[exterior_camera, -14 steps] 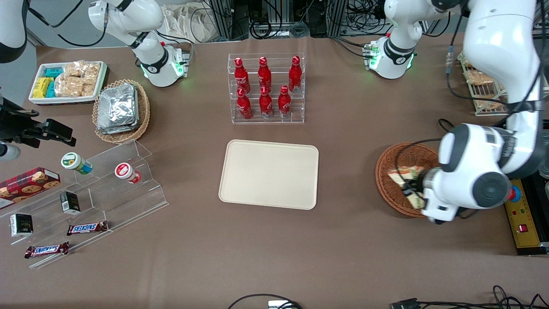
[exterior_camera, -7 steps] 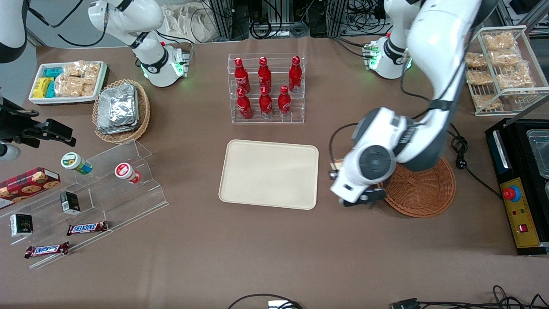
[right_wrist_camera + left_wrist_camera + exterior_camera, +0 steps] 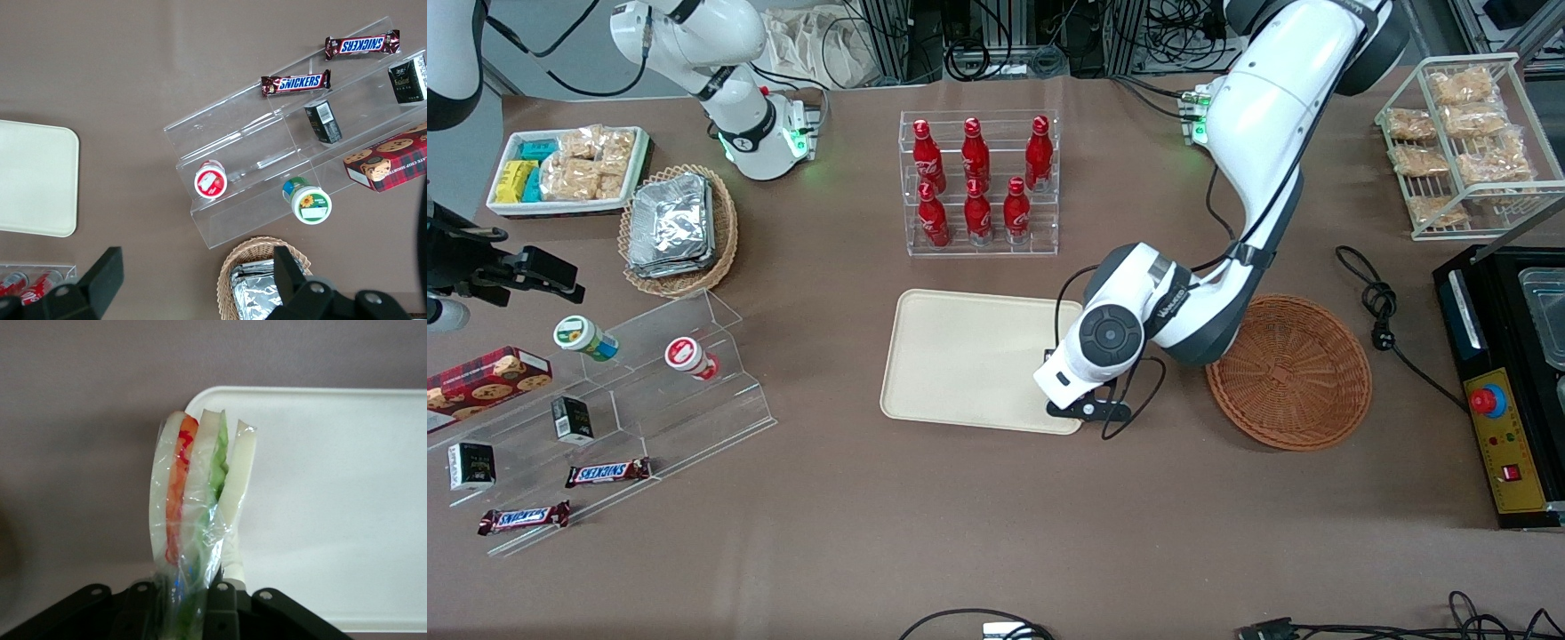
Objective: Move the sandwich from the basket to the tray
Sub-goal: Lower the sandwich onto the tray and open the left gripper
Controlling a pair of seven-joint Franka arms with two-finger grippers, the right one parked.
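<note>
From my remote station I see the left arm's gripper [image 3: 200, 600] clamped on the plastic-wrapped sandwich [image 3: 197, 513], which stands on edge between the fingers, its pale bread slices fanned apart with orange and red filling in one gap and green in the other. In the wrist view the sandwich hangs over a rounded corner of the cream tray [image 3: 347, 507], partly above the tray's surface and partly above the brown table [image 3: 80, 420]. In the front view the arm's wrist covers the sandwich entirely; the gripper [image 3: 1087, 407] sits over the tray's [image 3: 969, 356] edge on the working arm's side, at the corner nearer the camera. The reddish-brown wicker basket [image 3: 1294, 373] lies on the table toward the working arm's end, near the tray but apart from it, and holds nothing. A clear rack of red bottles [image 3: 978, 182] stands farther from the camera than the tray. Toward the parked arm's end lie a lighter basket of foil packs [image 3: 678, 227], a white tray of snack packets [image 3: 569, 169] and a stepped clear display [image 3: 640, 391] carrying candy bars and small cups.
</note>
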